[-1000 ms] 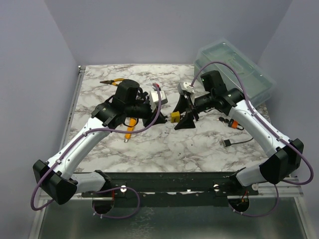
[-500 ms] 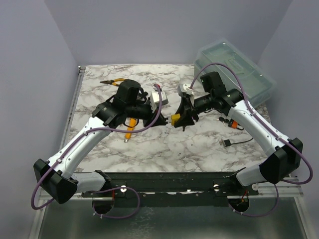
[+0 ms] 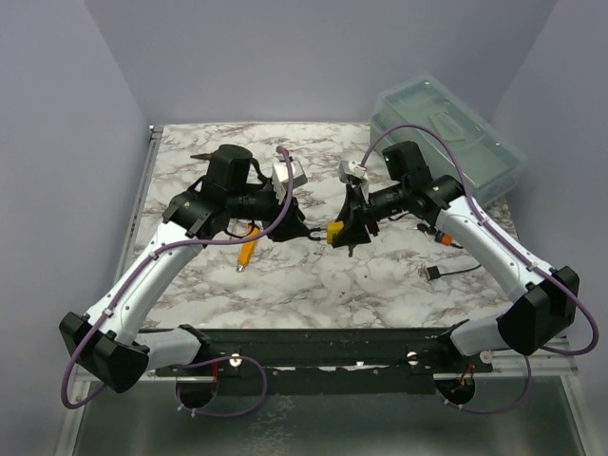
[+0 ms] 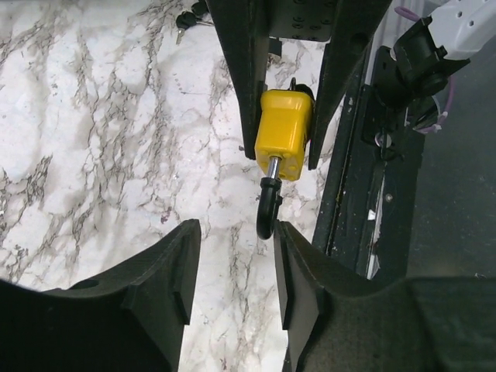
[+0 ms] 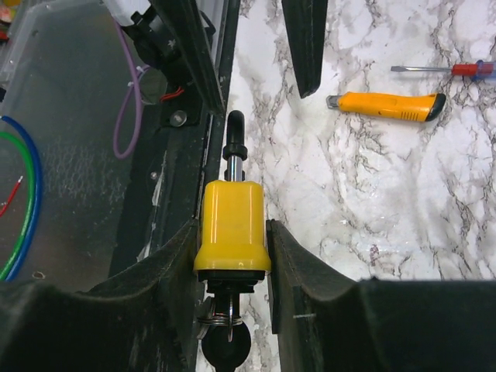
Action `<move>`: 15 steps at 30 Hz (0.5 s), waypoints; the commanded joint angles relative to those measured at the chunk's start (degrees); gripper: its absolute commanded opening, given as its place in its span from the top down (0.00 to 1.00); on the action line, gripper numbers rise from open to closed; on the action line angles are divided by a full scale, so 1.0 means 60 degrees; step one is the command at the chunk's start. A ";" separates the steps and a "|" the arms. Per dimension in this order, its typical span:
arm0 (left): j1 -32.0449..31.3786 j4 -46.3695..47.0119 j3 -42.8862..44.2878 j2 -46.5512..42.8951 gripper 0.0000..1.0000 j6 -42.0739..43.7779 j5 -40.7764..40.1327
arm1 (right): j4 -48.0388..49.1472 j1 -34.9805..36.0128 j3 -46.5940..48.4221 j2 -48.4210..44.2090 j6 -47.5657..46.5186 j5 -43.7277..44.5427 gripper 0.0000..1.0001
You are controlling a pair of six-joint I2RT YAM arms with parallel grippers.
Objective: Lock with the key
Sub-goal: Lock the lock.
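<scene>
From the top external view, the right gripper [image 3: 340, 229] is seen clamped on a yellow padlock [image 3: 333, 232], which is held above the middle of the marble table [image 3: 304, 285]. The left gripper [image 3: 305, 232] is positioned just beside the padlock, facing it. A clear box [image 3: 446, 128] is placed at the far right corner.

In the left wrist view, the left jaws are parted and nothing is gripped between them. The padlock body is pinched between the right gripper's two fingers [image 4: 242, 77]. Its black shackle [image 4: 267, 208] is drawn out of the body, with the hooked end free and pointed toward the gap between the left fingers [image 4: 167, 283]. Whether the shackle touches a finger cannot be told.

In the right wrist view, the padlock is held upright between the right fingers. A key [image 5: 226, 345] with a black head is seated in its underside. An orange utility knife [image 5: 385, 105] and a screwdriver [image 5: 442, 70] are laid on the table beyond.
</scene>
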 commanded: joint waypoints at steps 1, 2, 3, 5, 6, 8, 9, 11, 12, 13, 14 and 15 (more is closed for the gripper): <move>0.0109 -0.0189 -0.0087 -0.0351 0.50 -0.0126 0.0603 | 0.1077 0.0032 -0.0146 -0.0469 0.1135 -0.0603 1.00; 0.0116 -0.0168 -0.0124 -0.0338 0.50 -0.0129 0.0692 | 0.1142 0.0032 -0.0168 -0.0462 0.1238 -0.0661 1.00; 0.0117 -0.0152 -0.0156 -0.0336 0.50 -0.0133 0.0780 | 0.1220 0.0032 -0.0180 -0.0457 0.1322 -0.0709 1.00; 0.0117 -0.0104 -0.0215 -0.0307 0.51 -0.0185 0.0972 | 0.1353 0.0032 -0.0215 -0.0447 0.1505 -0.0790 1.00; 0.0113 -0.0094 -0.0224 -0.0283 0.52 -0.0219 0.1022 | 0.1391 0.0025 -0.0210 -0.0456 0.1564 -0.0798 1.00; 0.0117 -0.0090 -0.0200 -0.0193 0.54 -0.0301 0.1097 | 0.1450 0.0031 -0.0192 -0.0425 0.1658 -0.0830 1.00; 0.0117 -0.0093 -0.0197 -0.0148 0.56 -0.0316 0.1102 | 0.1465 0.0032 -0.0176 -0.0418 0.1684 -0.0840 1.00; 0.0117 -0.0090 -0.0182 -0.0080 0.59 -0.0320 0.1125 | 0.1480 0.0031 -0.0157 -0.0415 0.1718 -0.0875 1.00; 0.0113 -0.0093 -0.0169 -0.0060 0.60 -0.0320 0.1142 | 0.1495 0.0032 -0.0145 -0.0409 0.1721 -0.0891 1.00; 0.0116 -0.0094 -0.0167 -0.0041 0.62 -0.0313 0.1175 | 0.1507 0.0032 -0.0131 -0.0403 0.1738 -0.0904 1.00; 0.0109 -0.0090 -0.0167 -0.0026 0.65 -0.0286 0.1237 | 0.1504 0.0032 -0.0117 -0.0397 0.1751 -0.0911 1.00; 0.0112 -0.0086 -0.0167 0.0005 0.68 -0.0277 0.1315 | 0.1494 0.0032 -0.0102 -0.0378 0.1752 -0.0931 1.00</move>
